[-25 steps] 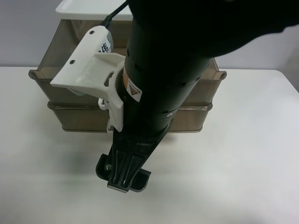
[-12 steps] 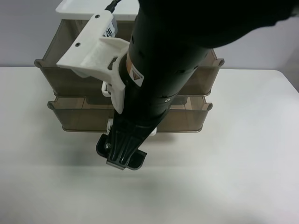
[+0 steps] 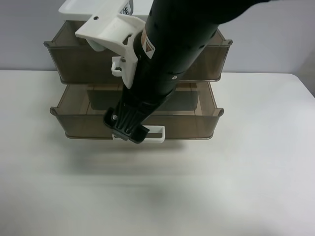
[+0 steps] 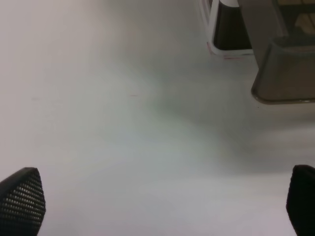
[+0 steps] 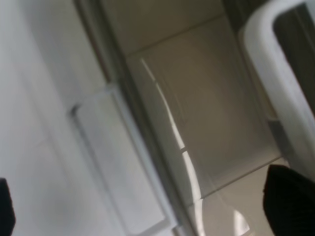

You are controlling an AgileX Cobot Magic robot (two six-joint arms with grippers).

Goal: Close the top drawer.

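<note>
The top drawer (image 3: 74, 64) is smoky brown see-through plastic and sits set back above the twin lower drawer (image 3: 192, 125), which sticks out further. My right arm reaches down in front of the top drawer and hides its handle in the exterior high view. My right gripper (image 3: 126, 126) is over the lower drawer's front edge, beside that drawer's white handle (image 3: 155, 133). In the right wrist view the right gripper (image 5: 147, 211) is open, with a thick white loop handle (image 5: 275, 69) close by. My left gripper (image 4: 162, 201) is open over bare table.
A white top panel (image 3: 81, 7) caps the drawer unit at the back. The white table (image 3: 246, 187) stretches in front and to both sides. A brown drawer corner (image 4: 285, 73) shows far off in the left wrist view.
The top drawer has slid back into the unit, uncovering the lower drawer. My right arm and gripper have moved from the table toward the drawers.
</note>
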